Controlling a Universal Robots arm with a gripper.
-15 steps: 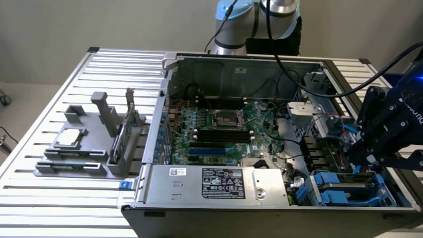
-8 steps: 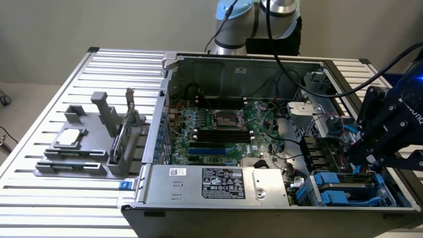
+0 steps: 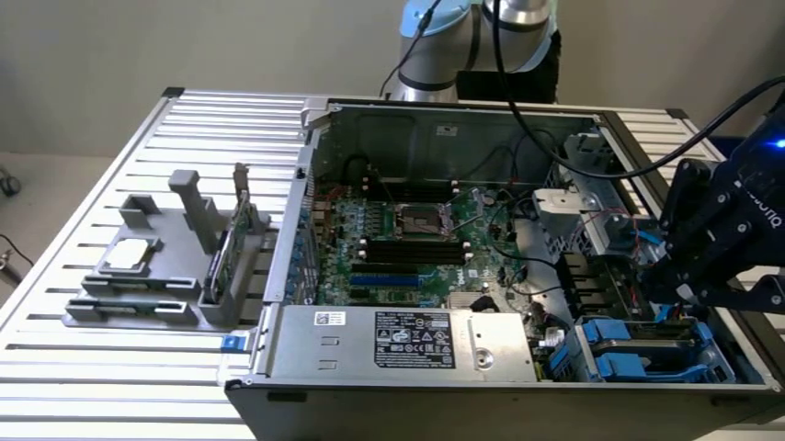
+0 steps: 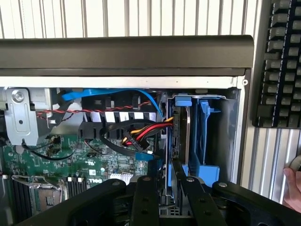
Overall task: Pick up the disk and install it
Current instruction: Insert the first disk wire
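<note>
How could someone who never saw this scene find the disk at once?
Start at the open computer case on the slatted table. Go to its front corner at the exterior view's right, beyond the grey power supply, where the drive bay sits. The disk stands there on edge in a blue carrier, just past the tool; no neighbouring part has that blue frame around grey metal.

Even, soft indoor light, the computer case [image 3: 491, 276] dim inside, a blue glow at the exterior view's right edge.
</note>
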